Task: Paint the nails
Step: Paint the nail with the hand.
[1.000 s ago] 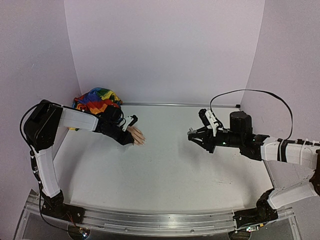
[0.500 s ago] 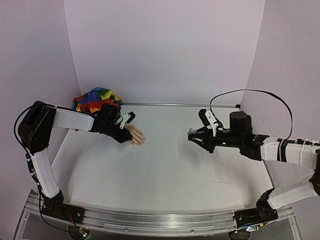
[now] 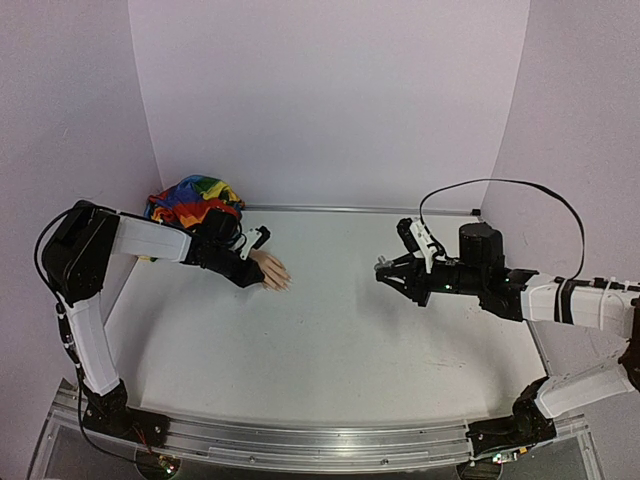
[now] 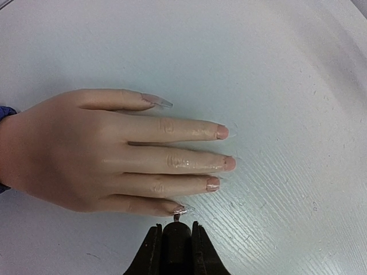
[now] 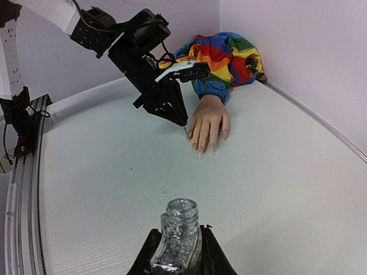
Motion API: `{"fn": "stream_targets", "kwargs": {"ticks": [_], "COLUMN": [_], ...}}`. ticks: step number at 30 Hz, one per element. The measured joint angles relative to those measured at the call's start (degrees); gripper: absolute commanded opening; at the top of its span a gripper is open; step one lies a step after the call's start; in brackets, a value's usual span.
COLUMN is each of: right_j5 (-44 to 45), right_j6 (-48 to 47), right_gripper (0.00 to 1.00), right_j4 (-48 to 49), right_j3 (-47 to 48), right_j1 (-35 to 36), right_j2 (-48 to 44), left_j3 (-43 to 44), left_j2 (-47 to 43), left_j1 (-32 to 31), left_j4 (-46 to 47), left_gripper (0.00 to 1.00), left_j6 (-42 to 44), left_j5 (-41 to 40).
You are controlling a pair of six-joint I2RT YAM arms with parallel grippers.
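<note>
Steady left gripper (image 4: 175, 229), clamped on brush (image 4: 175, 224) at nail (image 4: 180, 209), against smearing hand (image 4: 74, 160); hold bottle (image 5: 180, 229) clamped in right gripper (image 5: 176, 252) upright against spills.

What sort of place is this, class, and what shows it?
Most likely a robotics lab bench, not a salon: two arms bolted to a rail at a white table, a fake hand in place of a person's, and the right gripper holding a glitter bottle.
</note>
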Motion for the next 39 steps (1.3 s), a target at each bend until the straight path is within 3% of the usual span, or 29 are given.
{"fn": "stream_targets", "kwargs": {"ticks": [39], "right_j5": [0.0], "right_j6": [0.0], "right_gripper": [0.00], "right_j4": [0.0], "right_j3": [0.0], "right_j1": [0.0], "right_j2": [0.2], "left_j3": [1.6], "left_j2": [2.1], "left_j1": [0.0], "left_j4": [0.0], "left_gripper": [0.00], "left_j6": [0.1], "left_j5": [0.5]}}
